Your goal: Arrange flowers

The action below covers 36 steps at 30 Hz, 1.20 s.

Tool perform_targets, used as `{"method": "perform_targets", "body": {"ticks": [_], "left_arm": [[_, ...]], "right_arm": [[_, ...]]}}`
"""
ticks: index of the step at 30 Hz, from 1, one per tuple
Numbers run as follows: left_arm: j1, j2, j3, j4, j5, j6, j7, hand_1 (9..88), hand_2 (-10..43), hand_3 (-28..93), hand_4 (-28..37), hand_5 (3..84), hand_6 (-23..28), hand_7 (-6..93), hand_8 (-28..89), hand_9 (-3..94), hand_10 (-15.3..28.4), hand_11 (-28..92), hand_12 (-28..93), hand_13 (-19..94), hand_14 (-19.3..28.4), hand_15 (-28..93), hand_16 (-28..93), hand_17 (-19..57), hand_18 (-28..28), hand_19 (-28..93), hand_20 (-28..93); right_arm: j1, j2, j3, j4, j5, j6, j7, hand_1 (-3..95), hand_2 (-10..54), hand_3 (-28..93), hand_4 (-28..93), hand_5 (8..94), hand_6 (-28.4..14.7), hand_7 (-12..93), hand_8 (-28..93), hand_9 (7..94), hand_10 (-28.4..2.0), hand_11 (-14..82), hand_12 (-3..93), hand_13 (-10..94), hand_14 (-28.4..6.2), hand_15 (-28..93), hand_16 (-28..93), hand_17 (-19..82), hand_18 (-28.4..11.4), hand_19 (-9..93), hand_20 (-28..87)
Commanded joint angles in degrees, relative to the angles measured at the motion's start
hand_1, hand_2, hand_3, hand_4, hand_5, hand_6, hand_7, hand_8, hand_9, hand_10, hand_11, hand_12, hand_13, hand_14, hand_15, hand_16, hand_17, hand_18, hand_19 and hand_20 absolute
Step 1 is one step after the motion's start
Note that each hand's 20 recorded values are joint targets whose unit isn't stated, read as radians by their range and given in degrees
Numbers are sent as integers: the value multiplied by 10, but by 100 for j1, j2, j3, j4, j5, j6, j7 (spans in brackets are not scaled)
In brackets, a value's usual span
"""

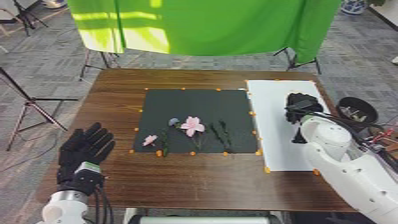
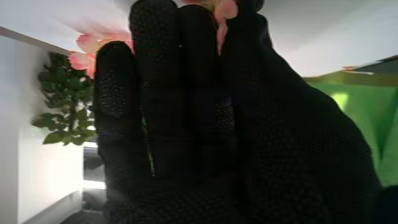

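Pink petals [image 2: 226, 9] peek past the fingers of the right hand [image 1: 305, 102], held straight and close together; whether they pinch anything, I can't tell. Up close, the right wrist view picks out leafy greenery [image 2: 67, 100] to one side of them. The head view gives me a pale pink flower [image 1: 192, 126] lying on a dark mat [image 1: 182, 102], between those fingers and the left hand's [image 1: 82, 150], loosely spread.
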Motion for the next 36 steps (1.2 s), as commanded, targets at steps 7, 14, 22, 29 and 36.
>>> {"method": "perform_targets", "body": {"ticks": [7, 14, 22, 29, 36], "left_arm": [[84, -42, -11, -21, 18, 0, -23, 307, 171, 706, -283, 463, 113, 200, -99, 414, 174, 349, 115, 298, 187, 526, -105, -61, 169, 437, 100], [118, -55, -17, -33, 32, 4, -50, 307, 170, 708, -283, 463, 113, 200, -99, 413, 174, 349, 115, 298, 187, 525, -106, -61, 169, 437, 101], [61, -45, 10, -9, 64, -16, -114, 307, 170, 708, -283, 463, 114, 199, -99, 413, 173, 349, 115, 298, 187, 527, -105, -62, 169, 437, 100], [7, -25, 8, 9, 93, -14, -204, 307, 170, 708, -283, 463, 113, 200, -99, 414, 174, 349, 116, 298, 187, 527, -106, -61, 169, 437, 101], [61, -10, 0, -12, 81, 8, -189, 307, 169, 708, -283, 464, 113, 200, -100, 414, 173, 349, 116, 299, 187, 527, -106, -61, 169, 436, 100]], "right_arm": [[-186, 134, -68, -787, -140, 515, -155, 632, -86, 696, -283, 793, 25, 174, 23, 912, -86, 85, 380, 799, -52, 239, 457, 323, -162, 723, 315], [-132, -194, -142, -1220, -19, 616, -268, 629, -88, 711, -283, 795, 20, 179, 25, 911, -88, 89, 392, 796, -55, 257, 455, 320, -167, 730, 320], [1, -964, -495, -1394, -6, 513, -461, 627, -86, 715, -283, 793, 18, 182, 23, 910, -91, 92, 391, 791, -57, 268, 446, 319, -169, 730, 321], [3, -1304, -662, -1395, -2, 261, -580, 626, -83, 716, -283, 790, 18, 184, 22, 906, -92, 93, 389, 785, -57, 272, 442, 317, -169, 730, 321], [-55, -1496, -757, -1327, 4, 163, -491, 624, -83, 718, -283, 789, 19, 186, 20, 905, -91, 95, 386, 785, -57, 274, 438, 316, -169, 730, 320]]}}
